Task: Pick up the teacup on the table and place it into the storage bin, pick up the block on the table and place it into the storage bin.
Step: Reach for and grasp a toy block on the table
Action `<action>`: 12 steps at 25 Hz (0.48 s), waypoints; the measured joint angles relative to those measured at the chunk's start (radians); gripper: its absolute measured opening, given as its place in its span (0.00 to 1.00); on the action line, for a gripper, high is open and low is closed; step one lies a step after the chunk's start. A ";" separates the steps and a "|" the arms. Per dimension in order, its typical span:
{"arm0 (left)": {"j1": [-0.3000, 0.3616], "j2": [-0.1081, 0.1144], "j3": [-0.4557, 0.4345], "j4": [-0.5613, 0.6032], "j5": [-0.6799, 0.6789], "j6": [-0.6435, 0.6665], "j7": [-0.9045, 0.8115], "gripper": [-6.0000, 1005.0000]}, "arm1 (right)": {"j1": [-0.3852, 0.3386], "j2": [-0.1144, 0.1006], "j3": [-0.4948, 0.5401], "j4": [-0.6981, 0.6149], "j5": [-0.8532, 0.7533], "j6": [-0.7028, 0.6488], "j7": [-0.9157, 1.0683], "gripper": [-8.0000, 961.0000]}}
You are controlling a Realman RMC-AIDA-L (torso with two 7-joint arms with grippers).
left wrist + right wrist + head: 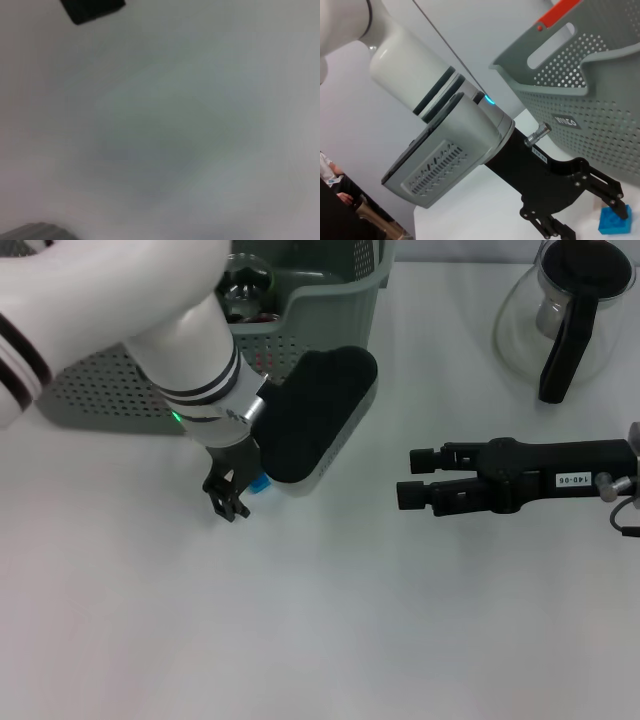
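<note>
A small blue block [259, 483] [615, 220] lies on the white table just in front of the storage bin [330, 320] [590, 100]. My left gripper [230, 502] [594, 224] is lowered to the table right beside the block. Its fingers are open, and one fingertip [619, 206] is close against the block. Inside the bin sits a rounded glass vessel [245, 285], seemingly the teacup. My right gripper [412, 476] hovers open and empty over the table on the right. The left wrist view shows mostly blurred table.
A glass teapot [565, 310] with a black handle stands at the back right. The left arm's wrist housing [318, 425] hangs over the bin's front corner. Bare table stretches across the front and between the two grippers.
</note>
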 joint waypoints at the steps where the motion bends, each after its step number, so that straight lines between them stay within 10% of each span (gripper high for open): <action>1: -0.006 0.000 0.004 -0.004 0.004 -0.002 0.000 0.90 | -0.001 0.001 0.000 0.000 0.000 0.002 -0.001 0.98; 12: -0.062 0.000 0.067 -0.052 0.012 -0.042 0.003 0.83 | -0.002 0.013 0.000 -0.001 0.000 0.020 -0.011 0.98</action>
